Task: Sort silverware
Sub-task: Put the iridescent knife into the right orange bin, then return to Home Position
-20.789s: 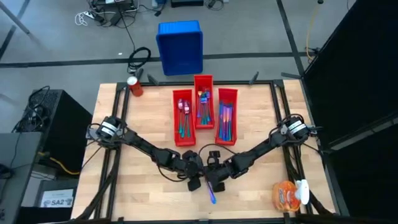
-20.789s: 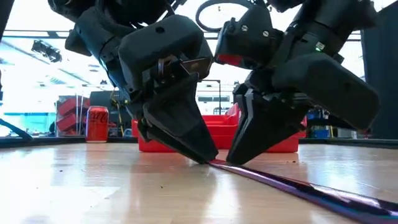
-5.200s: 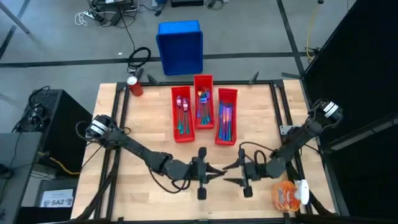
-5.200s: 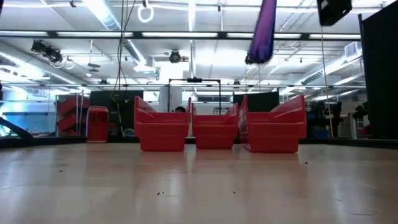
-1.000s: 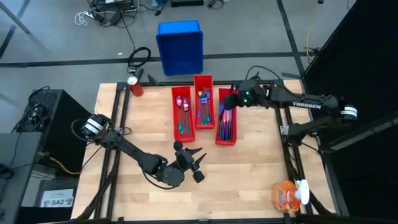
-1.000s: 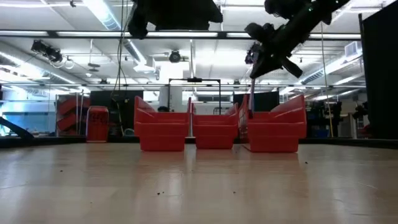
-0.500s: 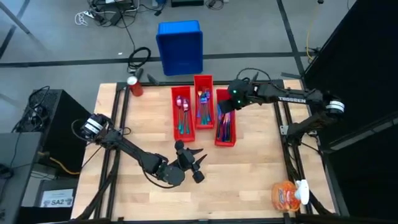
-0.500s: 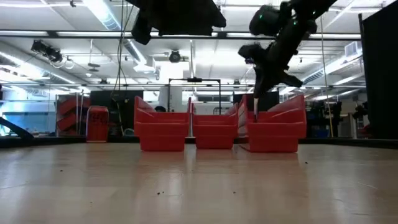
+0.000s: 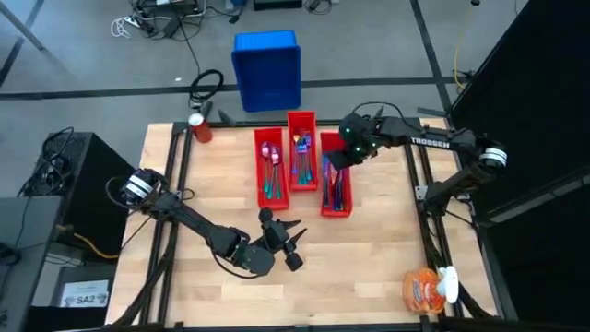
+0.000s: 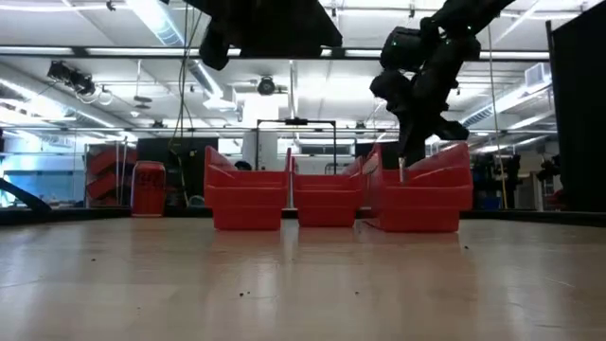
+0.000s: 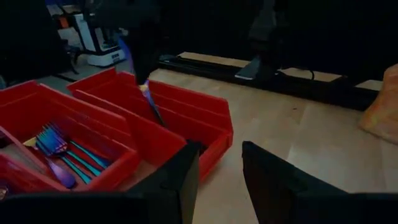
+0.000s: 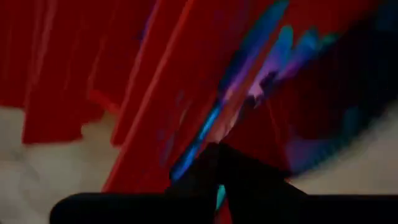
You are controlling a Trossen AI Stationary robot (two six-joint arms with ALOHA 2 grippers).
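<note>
Three long red bins stand side by side on the wooden surface (image 9: 221, 198). The left bin (image 9: 271, 173) holds spoons (image 9: 273, 175), the middle bin (image 9: 302, 151) holds forks (image 9: 301, 155), and the right bin (image 9: 336, 175) holds knives (image 9: 335, 187); the pieces overlap, so an exact count of them is not possible. The right gripper (image 9: 343, 159) is over the far end of the right bin, its fingers closed on one knife (image 10: 402, 168) that points down into this bin. In the right wrist view the knife is blurred. The left gripper (image 9: 293, 242) hangs above the bare surface nearer the front edge, its fingers spread apart and empty. A blue crate (image 9: 266, 70) is on the floor behind.
</note>
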